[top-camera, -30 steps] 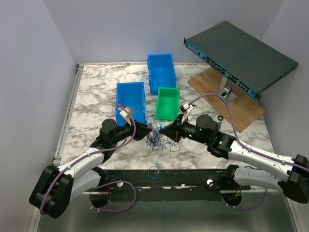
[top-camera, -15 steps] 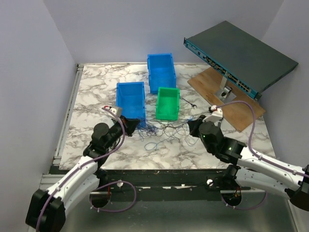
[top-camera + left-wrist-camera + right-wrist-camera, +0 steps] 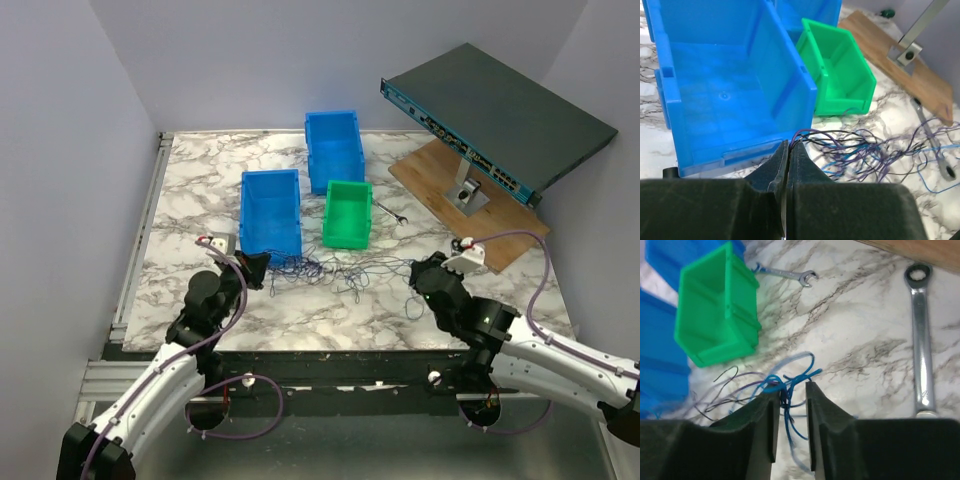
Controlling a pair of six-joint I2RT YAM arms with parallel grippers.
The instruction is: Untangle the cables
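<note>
The cables (image 3: 340, 268) are thin blue, purple and black wires, strung out in a loose line across the marble in front of the bins. My left gripper (image 3: 262, 268) is at their left end. In the left wrist view it (image 3: 790, 145) is shut on purple and black strands that run off right into the tangle (image 3: 865, 150). My right gripper (image 3: 420, 272) is at their right end. In the right wrist view its jaws (image 3: 792, 387) stand slightly apart, and blue loops (image 3: 800, 375) hang loosely between them against the left finger.
Two blue bins (image 3: 270, 208) (image 3: 333, 150) and a green bin (image 3: 347, 212) stand just behind the wires. A small wrench (image 3: 390, 212) lies right of the green bin, and a larger one (image 3: 921, 340) near the wooden board (image 3: 470, 200). A network switch (image 3: 500, 120) sits propped at the back right.
Both arms have drawn apart, stretching the tangle into a line. The left gripper closed on strands. The right jaws have just parted.
</note>
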